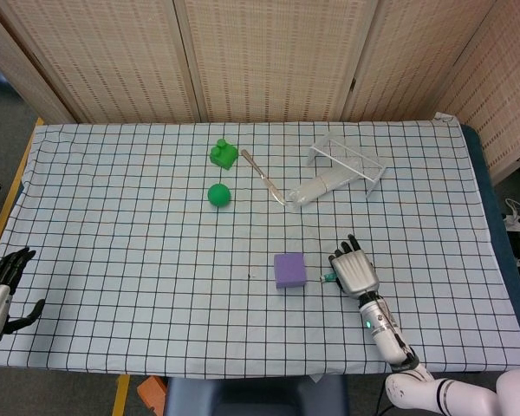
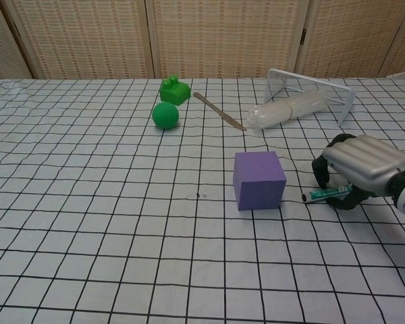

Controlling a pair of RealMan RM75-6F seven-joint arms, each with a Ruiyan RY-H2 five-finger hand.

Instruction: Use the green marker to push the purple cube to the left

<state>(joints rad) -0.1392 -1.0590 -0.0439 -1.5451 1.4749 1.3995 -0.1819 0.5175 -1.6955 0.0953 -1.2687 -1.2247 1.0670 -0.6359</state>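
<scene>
- The right hand [image 2: 362, 170] has its fingers curled around the green marker [image 2: 327, 194], which lies low on the table [image 2: 88, 202] with its tip aimed at the purple cube [image 2: 259, 179].
- The cube sits near the middle of the table, just left of the marker tip (there is a small gap between them).
- The marker could slip in the hand when it meets the cube, because the hold looks loose.
- If the tip hits a corner, the cube may spin instead of sliding left.
- The left hand [image 1: 0, 293] waits far off at the table edge, holding nothing, fingers apart.
</scene>
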